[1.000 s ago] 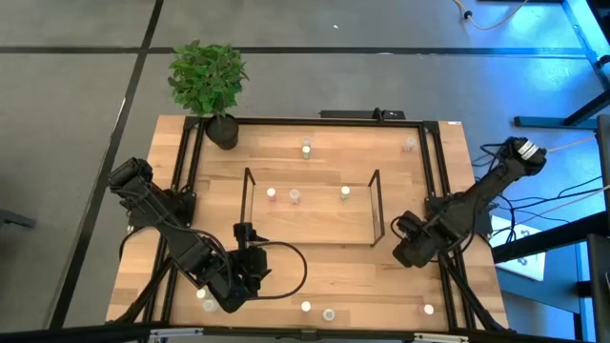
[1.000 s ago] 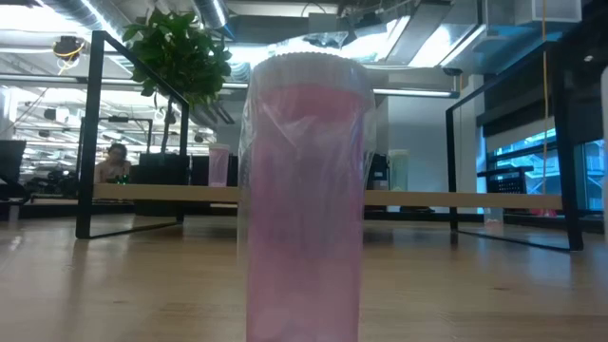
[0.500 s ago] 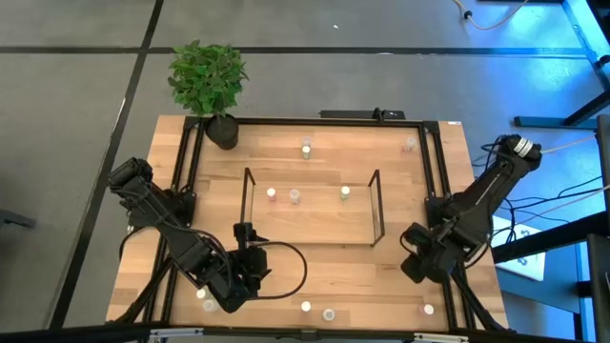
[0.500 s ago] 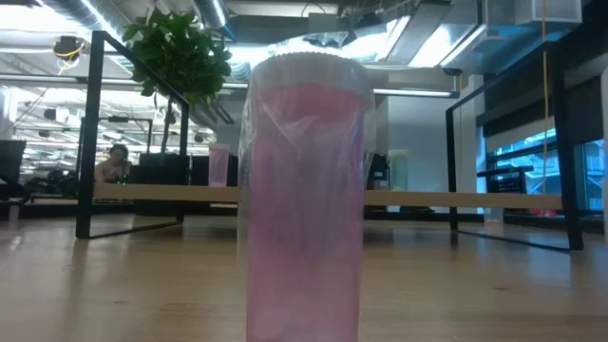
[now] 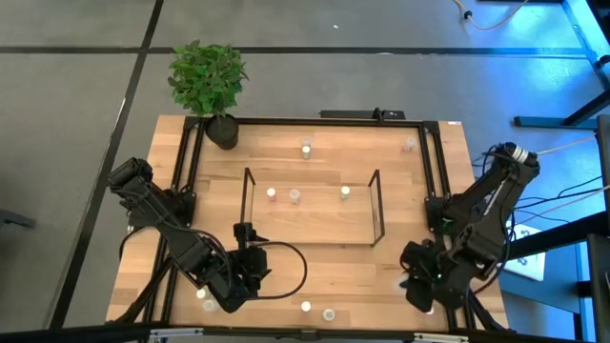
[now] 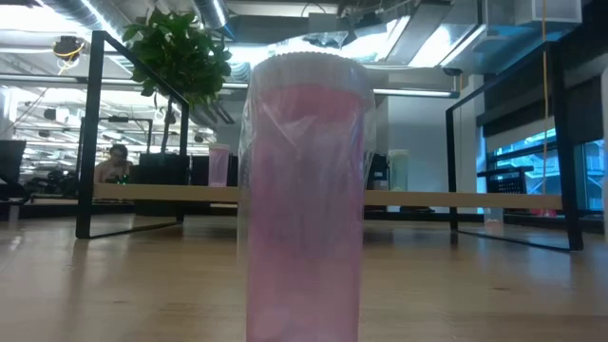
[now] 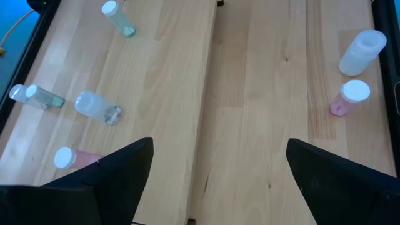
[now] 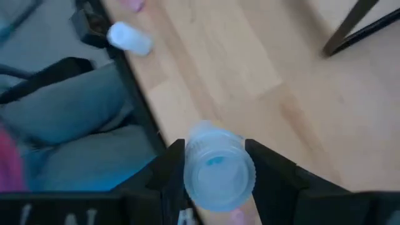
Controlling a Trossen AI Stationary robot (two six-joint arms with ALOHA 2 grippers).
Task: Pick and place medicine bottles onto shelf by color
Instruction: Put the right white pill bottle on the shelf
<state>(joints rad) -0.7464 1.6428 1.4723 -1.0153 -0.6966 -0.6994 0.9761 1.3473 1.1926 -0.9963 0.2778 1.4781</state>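
Writing: I can read none on any bottle.
Right gripper: part closed on a clear bottle, off the shelf's near right corner.
Change: I see the right arm has swung nearer since a second ago.
Left gripper: wide open, empty, near the shelf's near left corner.
Shelf: three bottles on it.

— How many of each, as seen here?
— Medicine bottles: seven ahead of the left gripper's jaws. Clear bottle: one between the right gripper's jaws, one beyond. Shelf: one. Plant: one.
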